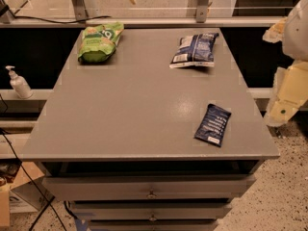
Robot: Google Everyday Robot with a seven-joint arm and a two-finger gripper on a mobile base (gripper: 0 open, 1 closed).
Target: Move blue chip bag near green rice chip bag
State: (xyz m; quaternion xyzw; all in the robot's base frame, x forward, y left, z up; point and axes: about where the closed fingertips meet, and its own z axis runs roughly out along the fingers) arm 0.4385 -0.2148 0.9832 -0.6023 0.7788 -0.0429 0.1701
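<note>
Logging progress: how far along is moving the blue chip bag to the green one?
Done: nothing yet. The blue chip bag lies far right on the table, apart from the green bag at far left. In hand: nothing; the gripper is off its right edge. Left: grasp, carry, place.

The rice chip bag (100, 42) is placed on the surface (130, 114) at its far left corner. The chip bag (194, 50) is laid at the far right, well apart from the rice chip bag. A packet (212, 124) is found near the front right edge, in front of the chip bag and apart from it. The gripper (286, 95) is held off the surface, just beyond its right edge. A pump bottle (18, 83) is set on a ledge left of the surface. Drawers (151, 189) are stacked beneath the surface's front edge.
</note>
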